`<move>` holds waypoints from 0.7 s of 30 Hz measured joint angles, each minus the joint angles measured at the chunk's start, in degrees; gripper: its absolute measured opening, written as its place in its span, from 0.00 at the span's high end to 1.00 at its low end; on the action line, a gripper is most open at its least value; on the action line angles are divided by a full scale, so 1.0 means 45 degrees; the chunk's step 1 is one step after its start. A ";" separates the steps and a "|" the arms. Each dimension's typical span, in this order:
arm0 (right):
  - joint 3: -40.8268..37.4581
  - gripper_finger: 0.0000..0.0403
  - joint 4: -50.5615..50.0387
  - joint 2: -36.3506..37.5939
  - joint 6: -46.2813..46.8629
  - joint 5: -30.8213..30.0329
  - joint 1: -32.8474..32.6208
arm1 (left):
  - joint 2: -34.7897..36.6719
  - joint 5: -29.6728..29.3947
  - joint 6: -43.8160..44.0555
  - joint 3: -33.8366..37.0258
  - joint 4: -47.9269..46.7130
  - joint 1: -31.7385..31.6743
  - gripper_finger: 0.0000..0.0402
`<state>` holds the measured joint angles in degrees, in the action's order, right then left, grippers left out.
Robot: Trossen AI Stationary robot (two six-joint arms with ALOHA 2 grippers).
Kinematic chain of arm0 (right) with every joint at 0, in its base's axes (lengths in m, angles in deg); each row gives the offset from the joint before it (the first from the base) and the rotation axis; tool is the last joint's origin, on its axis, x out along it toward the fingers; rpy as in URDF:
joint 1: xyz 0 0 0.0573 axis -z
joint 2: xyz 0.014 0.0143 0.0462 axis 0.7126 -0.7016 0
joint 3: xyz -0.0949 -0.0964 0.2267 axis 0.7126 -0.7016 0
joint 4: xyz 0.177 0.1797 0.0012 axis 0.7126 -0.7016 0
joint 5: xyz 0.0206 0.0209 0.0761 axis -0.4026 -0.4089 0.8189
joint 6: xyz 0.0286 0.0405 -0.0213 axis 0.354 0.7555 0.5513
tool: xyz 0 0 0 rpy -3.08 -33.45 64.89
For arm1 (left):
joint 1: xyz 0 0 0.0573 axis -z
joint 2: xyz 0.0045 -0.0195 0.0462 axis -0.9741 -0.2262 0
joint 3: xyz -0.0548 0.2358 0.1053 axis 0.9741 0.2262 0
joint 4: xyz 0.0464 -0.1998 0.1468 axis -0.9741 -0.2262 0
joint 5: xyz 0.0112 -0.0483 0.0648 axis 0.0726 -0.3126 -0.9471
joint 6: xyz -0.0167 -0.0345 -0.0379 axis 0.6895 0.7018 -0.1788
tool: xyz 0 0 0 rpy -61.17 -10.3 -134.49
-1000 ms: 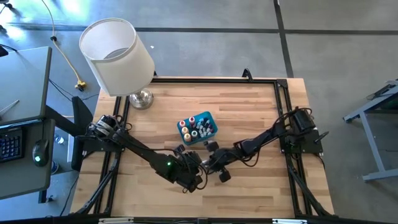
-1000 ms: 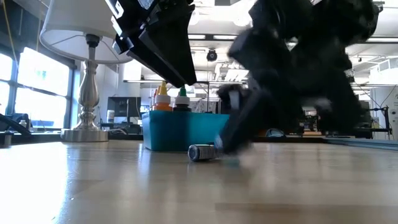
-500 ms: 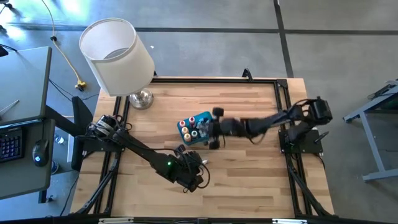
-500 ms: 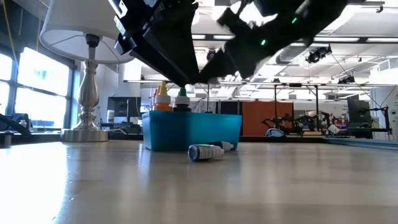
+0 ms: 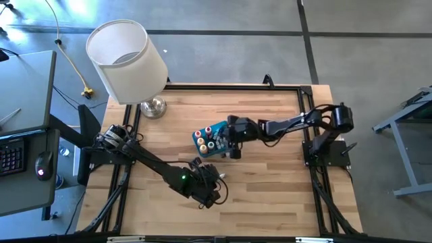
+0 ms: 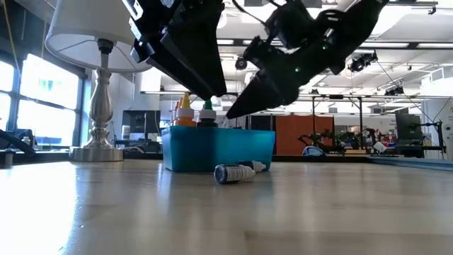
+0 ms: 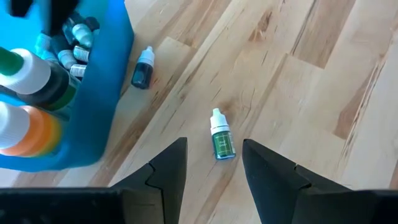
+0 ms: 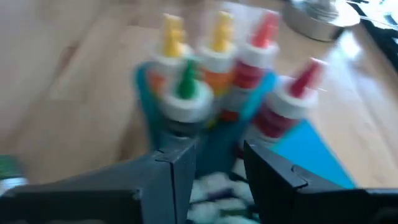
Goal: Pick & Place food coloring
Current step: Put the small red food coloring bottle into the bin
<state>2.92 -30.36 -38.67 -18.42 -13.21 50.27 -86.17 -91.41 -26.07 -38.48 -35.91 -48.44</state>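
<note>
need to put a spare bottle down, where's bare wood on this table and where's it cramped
Free: the table between the right arm's base and the front edge, and the strip behind the blue bin toward the lamp base. Crowded: around the bin, with the right tool over it, loose bottles and the left tool beside it.

White-shaded lamp [image 5: 127, 59] at the wooden table's [image 5: 270, 196] far left corner; teal bin [image 5: 223, 128] near mid-table
</note>
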 joint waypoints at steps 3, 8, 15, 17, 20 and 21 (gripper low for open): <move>0.0005 0.68 -0.0160 0.0005 -0.0028 0.0076 -0.0838 | 0.0000 0.0008 0.0000 0.0000 -0.0005 0.0000 0.62; 0.0019 0.68 -0.0686 0.0005 -0.1367 -0.3609 -0.2678 | 0.0000 0.0049 0.0005 0.0000 0.0000 0.0000 0.62; -0.0161 0.68 -0.2471 -0.0016 0.0644 -0.4627 -0.4276 | 0.0000 0.0058 0.0102 0.0000 0.0030 0.0000 0.62; -0.0475 0.68 -0.2110 -0.0089 0.0661 -0.4814 -0.4436 | 0.0000 0.0063 0.0146 0.0000 0.0073 0.0000 0.62; -0.1032 0.68 -0.1244 -0.0155 0.0656 -0.5256 -0.4292 | 0.0000 0.0068 0.0197 0.0000 0.0147 0.0000 0.62; -0.1236 0.68 -0.0863 -0.0165 0.0614 -0.5196 -0.4169 | 0.0000 0.0073 0.0198 0.0000 0.0151 0.0000 0.62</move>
<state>-2.64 -34.25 -39.41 -15.65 -36.59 31.51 -86.17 -91.08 -25.18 -38.48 -35.23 -48.44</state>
